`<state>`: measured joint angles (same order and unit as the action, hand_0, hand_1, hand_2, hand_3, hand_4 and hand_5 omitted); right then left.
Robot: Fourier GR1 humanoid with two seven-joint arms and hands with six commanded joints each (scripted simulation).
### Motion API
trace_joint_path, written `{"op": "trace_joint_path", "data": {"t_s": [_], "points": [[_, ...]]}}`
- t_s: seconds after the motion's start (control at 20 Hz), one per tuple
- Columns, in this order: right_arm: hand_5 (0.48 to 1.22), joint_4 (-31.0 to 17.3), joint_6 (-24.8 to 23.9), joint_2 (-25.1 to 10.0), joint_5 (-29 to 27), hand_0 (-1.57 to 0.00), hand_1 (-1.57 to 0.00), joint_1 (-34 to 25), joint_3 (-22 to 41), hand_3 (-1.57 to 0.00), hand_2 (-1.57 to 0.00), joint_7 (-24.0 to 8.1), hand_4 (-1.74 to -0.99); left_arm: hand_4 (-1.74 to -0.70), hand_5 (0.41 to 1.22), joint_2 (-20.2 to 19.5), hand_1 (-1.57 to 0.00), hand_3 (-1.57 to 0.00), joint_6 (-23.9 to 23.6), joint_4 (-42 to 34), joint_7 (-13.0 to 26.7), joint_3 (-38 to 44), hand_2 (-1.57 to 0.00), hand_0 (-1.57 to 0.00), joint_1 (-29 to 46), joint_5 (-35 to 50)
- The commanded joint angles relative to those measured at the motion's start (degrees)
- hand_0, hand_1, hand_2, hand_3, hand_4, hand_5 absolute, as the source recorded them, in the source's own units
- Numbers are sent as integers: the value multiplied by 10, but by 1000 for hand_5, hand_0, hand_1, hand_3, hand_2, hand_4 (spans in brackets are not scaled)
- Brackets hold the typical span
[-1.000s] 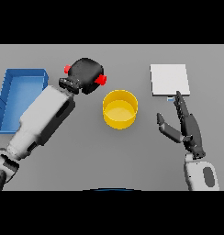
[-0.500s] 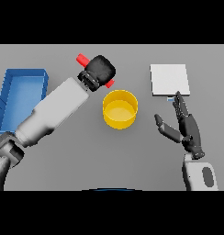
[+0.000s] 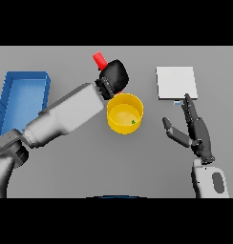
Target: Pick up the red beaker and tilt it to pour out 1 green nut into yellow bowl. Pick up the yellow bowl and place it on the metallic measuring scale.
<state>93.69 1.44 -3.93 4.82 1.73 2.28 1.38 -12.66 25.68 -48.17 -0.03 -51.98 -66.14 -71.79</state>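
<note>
My left hand is shut on the red beaker, whose red end sticks out above the hand. The hand hangs just over the far rim of the yellow bowl, and most of the beaker is hidden behind the hand. A small green nut lies inside the bowl. The metallic measuring scale, a pale square plate, lies at the back right. My right hand is open, fingers straight, to the right of the bowl and just below the scale.
A blue tray sits at the left side of the table, beside my left forearm.
My left arm has swung right with the beaker, from left of the bowl to over its far rim. A green nut now lies in the bowl. The right hand has stayed put.
</note>
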Motion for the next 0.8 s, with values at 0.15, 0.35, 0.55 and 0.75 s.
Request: {"op": "trace_joint_path", "data": {"t_s": [0.15, 0.35, 0.55, 0.75], "points": [[607, -8, -7, 2, 13, 1, 1, 0, 3, 1, 1, 0, -1290, -1740, 1221, 16, -1571, -1558, 12, 22, -31, -46, -1571, -1571, -24, -31], [603, -12, -14, 1, 22, 1, 1, -1, 3, 1, 1, 9, -1282, -1740, 1221, 30, -1571, -1566, 36, 33, -35, -65, -1571, -1571, -51, -48], [588, -5, -12, 0, 21, 1, 1, 6, 5, 1, 1, 13, -1264, -1741, 1221, 33, -1571, -1569, 38, 54, -45, -87, -1571, -1571, -63, -68], [584, -3, -17, -1, 27, 1, 1, 7, 6, 1, 1, 4, -1235, -1740, 1221, 26, -1571, -1570, 26, 57, -51, -88, -1571, -1571, -83, -76]]}}
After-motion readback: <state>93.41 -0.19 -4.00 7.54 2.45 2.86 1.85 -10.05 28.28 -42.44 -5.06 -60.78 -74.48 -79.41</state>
